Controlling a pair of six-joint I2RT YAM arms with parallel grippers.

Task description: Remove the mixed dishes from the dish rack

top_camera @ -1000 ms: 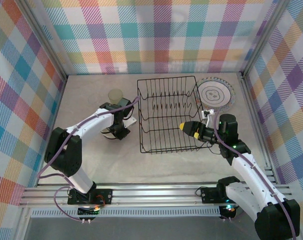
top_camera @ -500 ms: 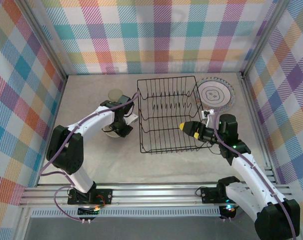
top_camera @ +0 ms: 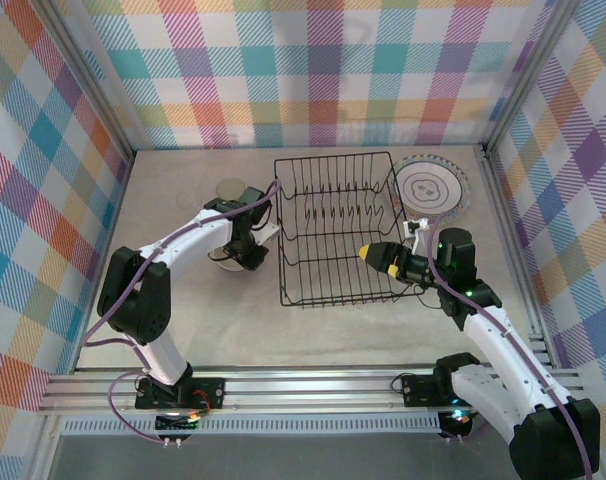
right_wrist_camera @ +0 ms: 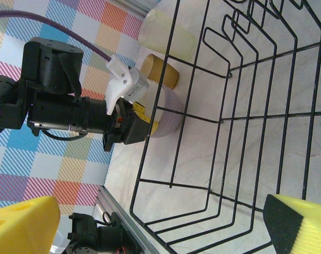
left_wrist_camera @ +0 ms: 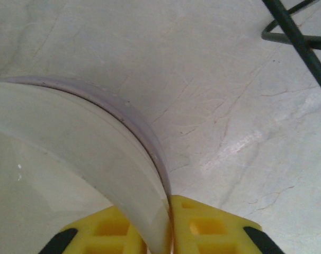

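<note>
The counter (top_camera: 183, 310) is a pale, marbled surface inside plaid-patterned walls. The dish rack (top_camera: 279, 240), a black wire basket with upright dividers, stands at its middle. A large round plate (top_camera: 433, 187) with a ringed face lies face up near the far right corner of the counter, just beside the rack's far right corner. A bowl (left_wrist_camera: 60, 148), cream inside and lavender on its outer wall, rests on the counter to the left of the rack, close to its left wall. The left hand (left_wrist_camera: 168, 238) reaches down over this bowl with its yellow fingers (left_wrist_camera: 203, 227) set one inside and one outside the rim. They stand close against the wall with no gap visible, but it cannot be told whether they are pressing on it. The right hand (right_wrist_camera: 158, 222) hangs over the right side of the rack, its fingers spread wide apart and holding nothing. Beyond the bowl, toward the far wall, an amber cup (right_wrist_camera: 160, 71) and a pale yellow-green cup (right_wrist_camera: 163, 34) stand on the counter, side by side and near the rack's left wall.
</note>
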